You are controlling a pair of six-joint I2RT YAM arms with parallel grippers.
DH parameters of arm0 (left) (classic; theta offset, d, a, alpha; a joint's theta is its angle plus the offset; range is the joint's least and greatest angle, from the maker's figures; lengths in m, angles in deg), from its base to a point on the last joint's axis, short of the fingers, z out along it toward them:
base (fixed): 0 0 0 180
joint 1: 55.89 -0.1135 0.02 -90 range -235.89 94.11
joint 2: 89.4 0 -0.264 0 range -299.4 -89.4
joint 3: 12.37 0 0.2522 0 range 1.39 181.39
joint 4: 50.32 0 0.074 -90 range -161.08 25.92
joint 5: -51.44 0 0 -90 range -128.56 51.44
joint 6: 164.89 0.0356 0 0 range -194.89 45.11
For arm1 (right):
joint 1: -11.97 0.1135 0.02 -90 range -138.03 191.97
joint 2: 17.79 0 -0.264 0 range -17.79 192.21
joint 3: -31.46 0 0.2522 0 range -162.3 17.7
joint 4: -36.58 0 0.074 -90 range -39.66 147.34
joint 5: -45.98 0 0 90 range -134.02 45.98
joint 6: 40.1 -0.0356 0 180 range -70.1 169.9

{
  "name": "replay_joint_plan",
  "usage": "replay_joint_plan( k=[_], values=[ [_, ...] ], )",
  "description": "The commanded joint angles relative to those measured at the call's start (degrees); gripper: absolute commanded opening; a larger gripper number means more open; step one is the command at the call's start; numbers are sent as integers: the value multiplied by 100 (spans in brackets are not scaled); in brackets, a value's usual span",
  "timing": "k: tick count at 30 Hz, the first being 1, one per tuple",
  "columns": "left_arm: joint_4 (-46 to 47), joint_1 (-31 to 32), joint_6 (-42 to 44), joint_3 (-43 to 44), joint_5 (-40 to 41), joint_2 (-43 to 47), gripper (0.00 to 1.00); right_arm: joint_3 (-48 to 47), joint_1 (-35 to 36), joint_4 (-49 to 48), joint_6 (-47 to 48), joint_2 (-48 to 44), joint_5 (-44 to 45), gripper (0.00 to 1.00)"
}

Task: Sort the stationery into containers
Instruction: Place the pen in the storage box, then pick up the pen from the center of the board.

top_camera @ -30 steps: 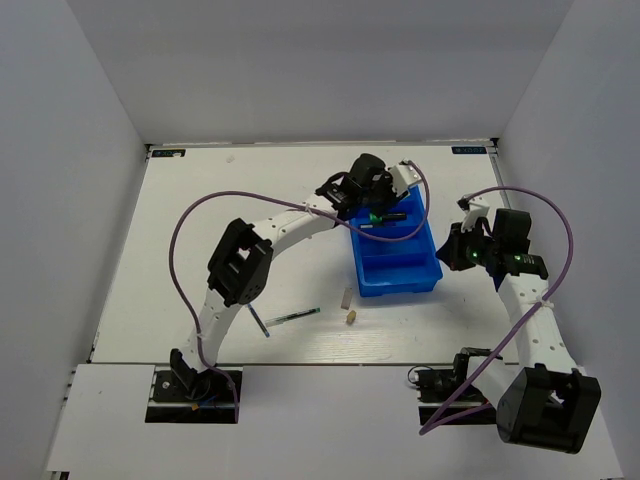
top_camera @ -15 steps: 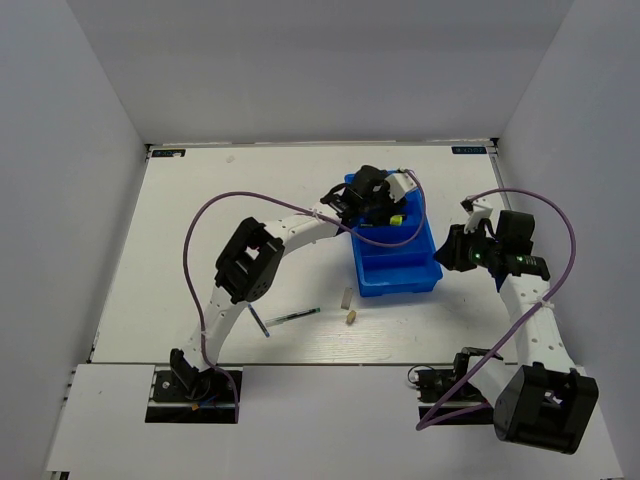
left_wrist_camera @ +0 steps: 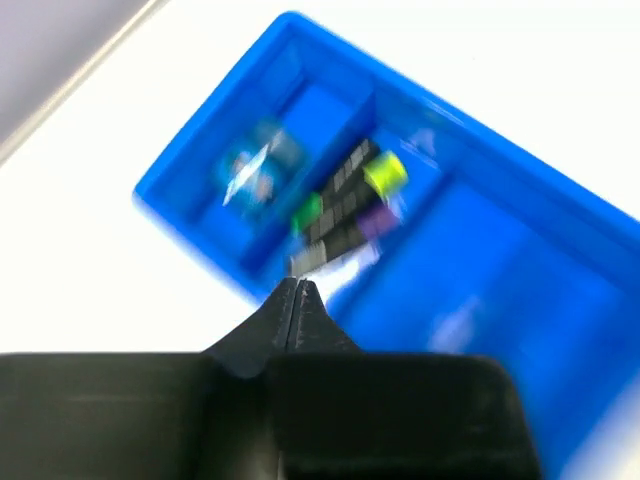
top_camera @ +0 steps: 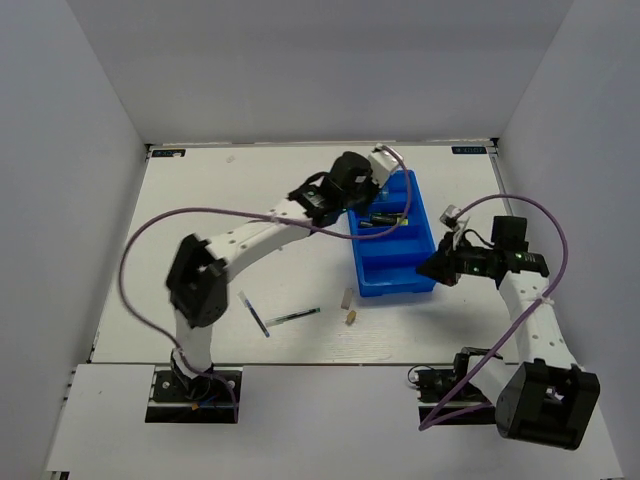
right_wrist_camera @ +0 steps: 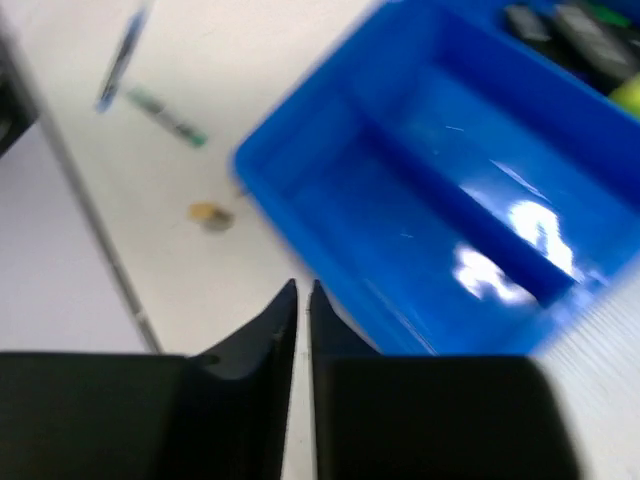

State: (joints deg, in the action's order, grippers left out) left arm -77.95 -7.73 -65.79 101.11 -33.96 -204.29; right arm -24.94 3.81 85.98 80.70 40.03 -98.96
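The blue tray (top_camera: pixel 420 275) stands right of centre. Its second compartment holds black highlighters (left_wrist_camera: pixel 345 195) with yellow, green and purple ends, and they also show in the top view (top_camera: pixel 385 218). The far end compartment holds a blue pack (left_wrist_camera: pixel 255 170). My left gripper (left_wrist_camera: pixel 297 282) is shut and empty, above the tray's far left edge (top_camera: pixel 362 192). My right gripper (right_wrist_camera: pixel 303 285) is shut and empty, well above the table by the tray's near right corner (top_camera: pixel 432 268). A green pen (top_camera: pixel 293 316), a blue pen (top_camera: pixel 253 312), a grey eraser (top_camera: pixel 346 297) and a tan piece (top_camera: pixel 351 318) lie on the table.
White walls close the table in on three sides. Both arms trail purple cables; the left one (top_camera: pixel 150 250) loops wide over the left half of the table. The tan piece (right_wrist_camera: pixel 210 215) and the pens (right_wrist_camera: pixel 165 115) lie left of the tray's near end.
My left gripper has drawn back from over the tray towards its far left edge, and its elbow swung left. My right gripper moved left to the tray's near right corner.
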Motion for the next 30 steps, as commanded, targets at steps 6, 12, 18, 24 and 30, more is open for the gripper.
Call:
replay_joint_plan(
  k=[6, 12, 18, 24, 30],
  values=[
    [-3066, -297, -3570, -3140, 2200, 4443, 71, -1378, 1737, 1580, 2545, 888, -335, 41],
    [-4281, -676, -5846, -5400, 2476, 6873, 83, -1792, 3987, 849, 1736, 1756, 1151, 52],
    [-5116, -808, -6271, -5956, 2510, 7735, 83, -2038, 5569, 216, 1481, 2837, 2163, 59],
    [-5389, -817, -6236, -6035, 2555, 8052, 83, -2232, 6116, -435, 1533, 3489, 2531, 59],
    [-5460, -817, -6219, -6167, 2476, 8316, 82, -2434, 6503, -839, 1525, 4026, 3294, 53]
  ],
)
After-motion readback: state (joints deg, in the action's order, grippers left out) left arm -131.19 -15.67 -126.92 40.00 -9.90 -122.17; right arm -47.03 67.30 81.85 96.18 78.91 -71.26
